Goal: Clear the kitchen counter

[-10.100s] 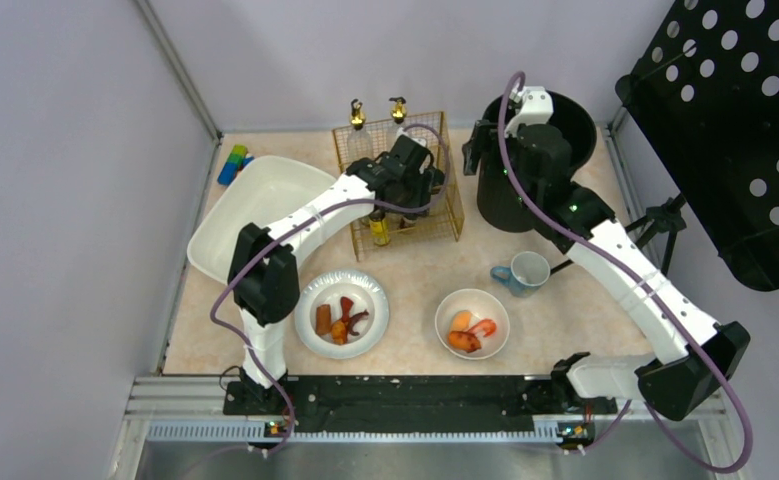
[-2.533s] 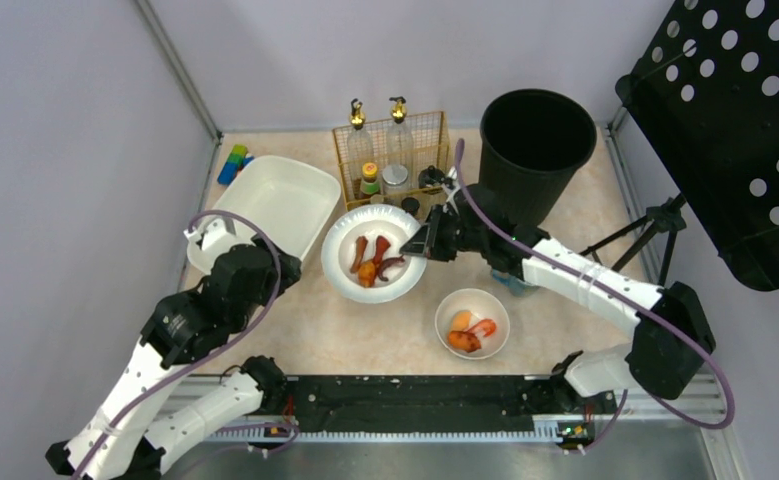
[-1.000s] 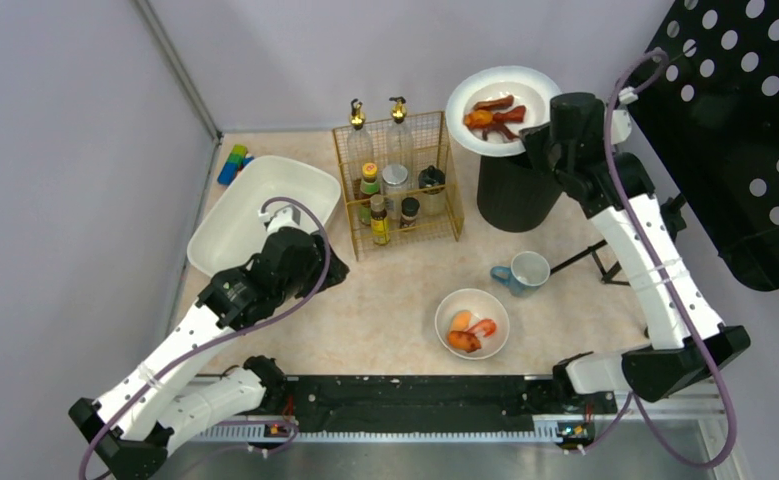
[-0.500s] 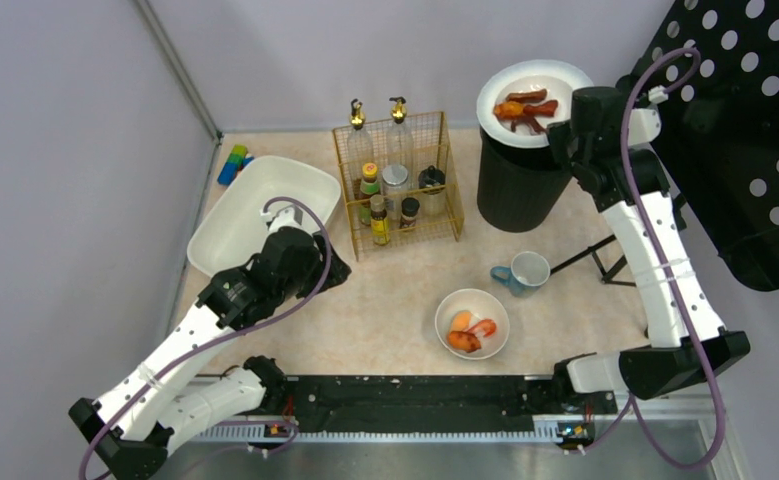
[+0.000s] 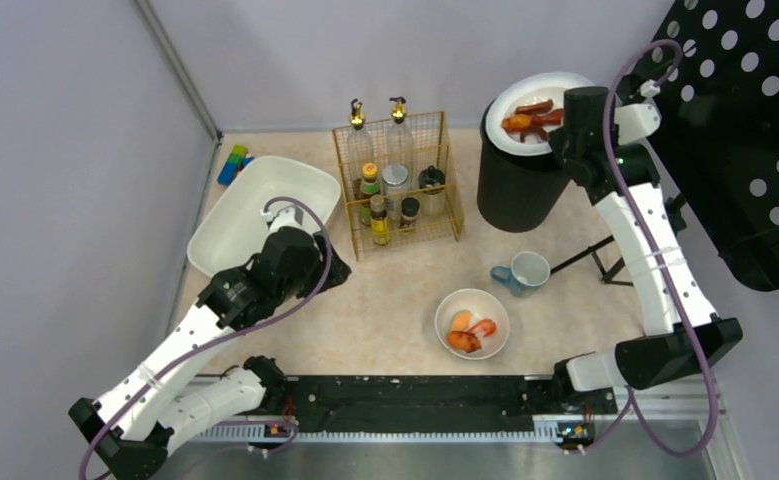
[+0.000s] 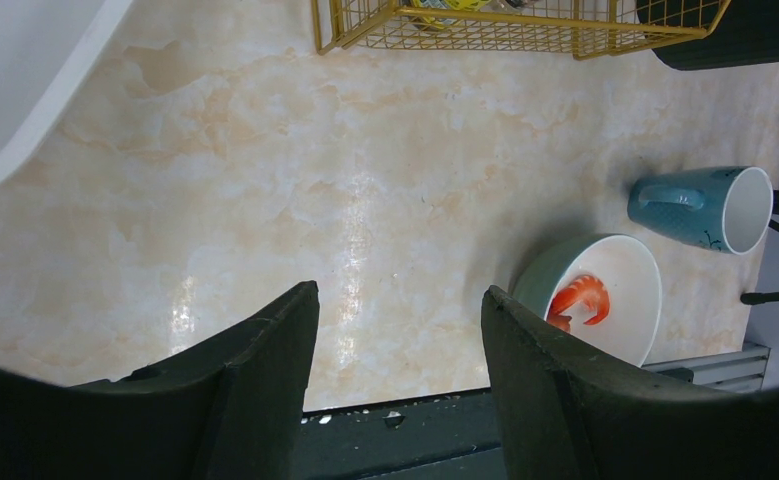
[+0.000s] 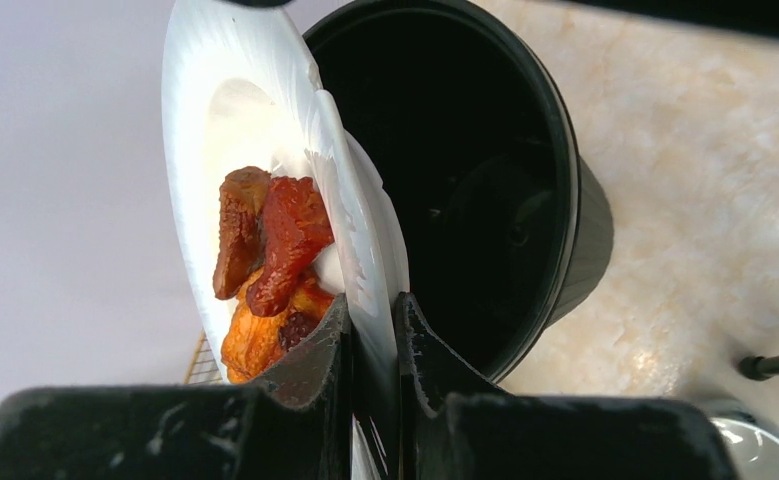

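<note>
Two tools in quite different states: my right tool (image 7: pixel 373 330) is pinched nearly closed on the rim of the white plate (image 7: pixel 215 90), while the left tool (image 6: pixel 397 300) hangs half-wide, holding nothing, above the bench (image 6: pixel 265 200) near the white tub (image 5: pixel 255 205). The plate is up at the far right, over the mouth of the black bin (image 5: pixel 515 195), with its scraps (image 7: pixel 265 250) piled close to my grip. In the right wrist view the plate looks steeply tilted, its loaded face turned to one side and the bin's dark opening lying beyond its other face. I judge the pour depends on rolling the wrist until that loaded face points down into the opening rather than past the rim. The bench is not yet cleared: the bowl (image 5: pixel 477 293) with shrimp and the blue mug (image 5: pixel 527 272) lie on its near right part, well apart from the bin, and the wire rack (image 5: pixel 400 185) stands at the far middle. The left arm is the nearer one to the bowl, which lies to the right of that tool.
</note>
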